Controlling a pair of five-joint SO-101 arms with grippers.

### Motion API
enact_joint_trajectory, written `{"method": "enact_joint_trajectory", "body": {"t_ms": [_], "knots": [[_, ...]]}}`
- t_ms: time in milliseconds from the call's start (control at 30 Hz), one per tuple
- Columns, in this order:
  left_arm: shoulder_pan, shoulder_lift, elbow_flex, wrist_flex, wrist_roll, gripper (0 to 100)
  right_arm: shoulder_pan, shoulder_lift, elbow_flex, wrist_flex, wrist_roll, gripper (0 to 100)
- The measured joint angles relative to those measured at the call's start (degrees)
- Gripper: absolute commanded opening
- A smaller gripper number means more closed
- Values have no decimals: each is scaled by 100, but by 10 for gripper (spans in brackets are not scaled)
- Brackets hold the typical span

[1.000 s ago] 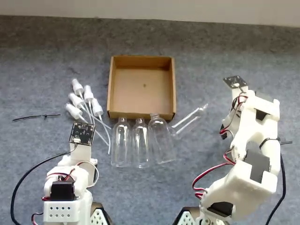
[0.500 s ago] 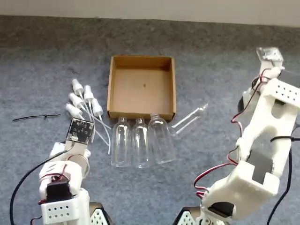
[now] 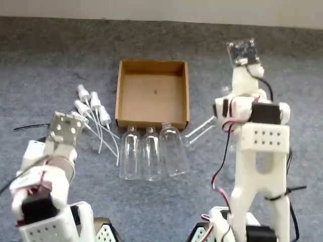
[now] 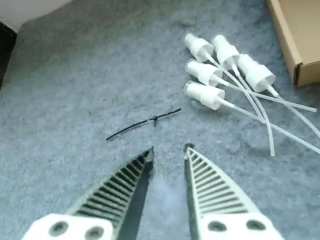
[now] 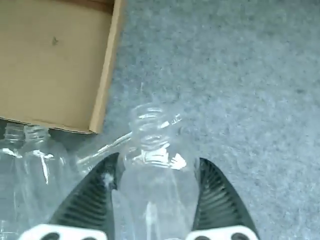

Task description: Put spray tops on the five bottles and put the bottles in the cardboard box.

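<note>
Three clear bottles (image 3: 150, 151) lie side by side in front of the cardboard box (image 3: 121, 93), necks toward it. A thin clear bottle (image 3: 202, 128) lies to their right. In the right wrist view my right gripper (image 5: 158, 161) is shut on another clear bottle (image 5: 150, 130), whose open neck points away past the box corner (image 5: 107, 75). Several white spray tops (image 4: 220, 70) with long tubes lie left of the box (image 4: 295, 40). My left gripper (image 4: 169, 151) hangs open above bare carpet, short of the spray tops, with nothing between its fingers.
A black cable tie (image 4: 145, 122) lies on the grey carpet to the left of the spray tops. The box is empty inside. The right arm (image 3: 257, 131) stands tall to the right of the box. Open carpet lies beyond the box.
The right arm has swung from the far right in toward the box's right side. The left arm's wrist has shifted left and farther from the bottles.
</note>
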Motion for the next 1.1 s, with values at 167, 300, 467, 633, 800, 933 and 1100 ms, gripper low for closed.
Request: {"method": "enact_joint_trajectory", "body": {"t_ms": [167,300,467,633,800,933,1100], "knots": [[-18,2673,-2242,519,695,113,-290,-1424,1635,-484,-44,5],[-18,4782,-4149,1011,1266,136,-281,-2127,2479,-563,-44,5],[-18,7051,-5855,1266,1881,171,-334,-2382,2989,-677,-44,5],[-18,8703,-6673,1275,2884,171,-334,-2400,3112,-818,-44,5],[-18,9468,-6787,1108,4114,171,-334,-2400,3200,-826,-44,5],[-18,9644,-6514,651,4756,171,-334,-2400,3305,-826,-44,5],[-9,9662,-5785,-167,5266,171,-334,-2409,3349,-826,-44,5]]}}
